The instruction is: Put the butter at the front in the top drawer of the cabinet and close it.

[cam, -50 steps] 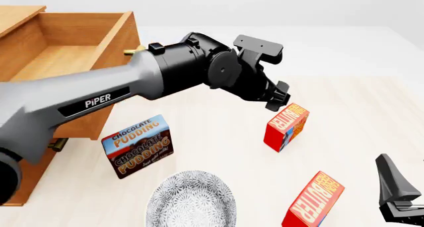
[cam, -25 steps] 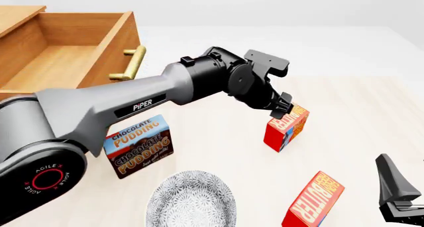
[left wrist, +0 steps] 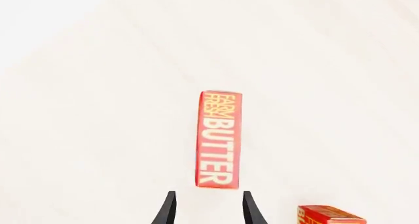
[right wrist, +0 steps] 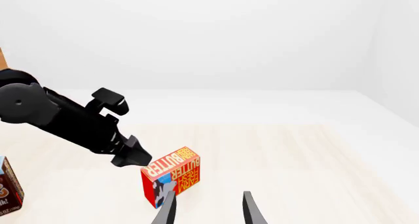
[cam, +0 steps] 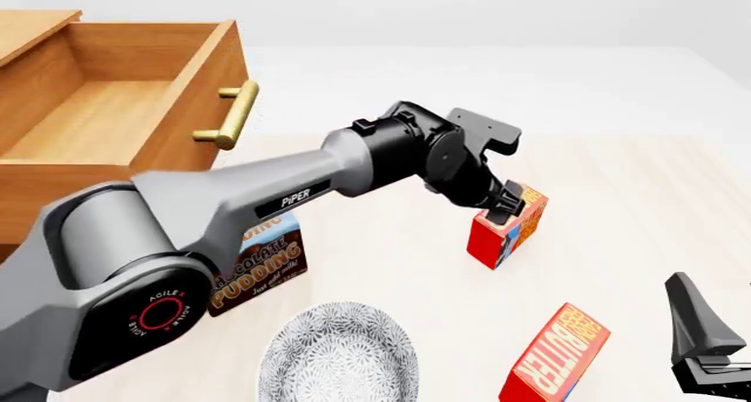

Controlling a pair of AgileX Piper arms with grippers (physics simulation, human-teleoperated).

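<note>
The butter point(cam: 507, 230) stood upright on the pale wooden table point(cam: 634, 200), well apart from the open top drawer point(cam: 223, 76). The left gripper point(cam: 507, 205) hovered just over its upper edge; in the left wrist view the 2 fingers point(left wrist: 168, 210) were spread slightly wider than the carton's narrow top and held nothing. The right gripper point(right wrist: 208, 210) was likewise parted and empty.

The carton looked light and stiff, with smooth faces that could slip; the best hold was probably across the 2 broad printed faces near the top.

The tabletop was flat, with free room around the carton. The twin carton point(cam: 554, 354), Chocolate Pudding box point(cam: 264, 274) and patterned plate point(cam: 338, 358) sat nearer.
</note>
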